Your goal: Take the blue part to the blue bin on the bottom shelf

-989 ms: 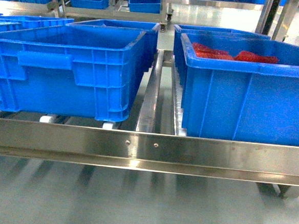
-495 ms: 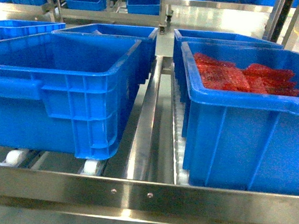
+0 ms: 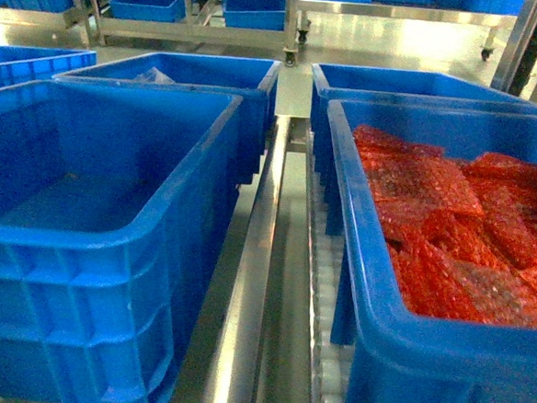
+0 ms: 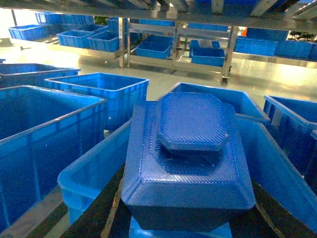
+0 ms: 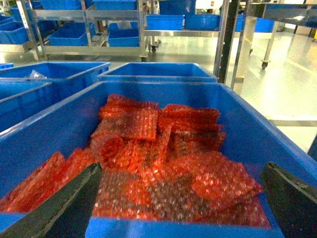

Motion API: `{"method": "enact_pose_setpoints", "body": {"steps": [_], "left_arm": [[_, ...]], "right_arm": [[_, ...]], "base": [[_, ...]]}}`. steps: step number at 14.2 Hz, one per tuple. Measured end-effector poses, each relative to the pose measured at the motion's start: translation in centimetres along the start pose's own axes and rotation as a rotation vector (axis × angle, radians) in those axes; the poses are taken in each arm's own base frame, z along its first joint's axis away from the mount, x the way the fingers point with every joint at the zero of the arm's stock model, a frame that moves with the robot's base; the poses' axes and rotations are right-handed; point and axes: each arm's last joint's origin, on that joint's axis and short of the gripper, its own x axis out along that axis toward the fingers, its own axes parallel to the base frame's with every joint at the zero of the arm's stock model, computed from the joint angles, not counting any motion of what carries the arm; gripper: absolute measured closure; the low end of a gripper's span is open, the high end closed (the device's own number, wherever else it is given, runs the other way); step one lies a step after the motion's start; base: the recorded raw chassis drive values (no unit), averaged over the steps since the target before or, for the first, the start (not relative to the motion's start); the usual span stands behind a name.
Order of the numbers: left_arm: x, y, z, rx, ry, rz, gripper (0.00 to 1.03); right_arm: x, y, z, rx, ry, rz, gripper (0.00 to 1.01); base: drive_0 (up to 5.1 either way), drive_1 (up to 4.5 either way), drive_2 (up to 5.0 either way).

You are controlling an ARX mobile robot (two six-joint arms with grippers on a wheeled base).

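Left gripper [image 4: 185, 218] jaws hold the ribbed blue plastic part [image 4: 190, 158]; right gripper [image 5: 181, 198] jaws gape wide. Transport step, next lowering it into the empty blue plastic bin [image 3: 81, 244].

Resting on the bottom shelf [image 3: 263, 256], between steel rails and pale rollers: an empty blue bin [image 3: 81, 244] left, a red-wrap-filled crate [image 3: 405, 359] right, others sitting behind.

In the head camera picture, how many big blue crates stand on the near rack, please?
4, plus part of a fifth. Front left crate, empty; front right crate holding red bubble wrap; rear left crate; rear right crate; a fifth is cut off at far left. Others may be hidden.
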Motion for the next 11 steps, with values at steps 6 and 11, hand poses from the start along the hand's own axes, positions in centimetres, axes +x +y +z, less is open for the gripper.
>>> {"method": "enact_pose_setpoints", "body": {"steps": [6,11], "left_arm": [[0.04,-0.03,-0.08,0.006,0.007,0.000,0.60],[0.02,-0.02,-0.03,0.002,0.003,0.000,0.60]], "right_arm": [[0.00,0.00,0.03,0.000,-0.003,0.000,0.03],[0.00,0.00,-0.01,0.000,0.001,0.000,0.03]], "base": [[0.0,2.55,-2.5],[0.0,0.00,0.0]]}}
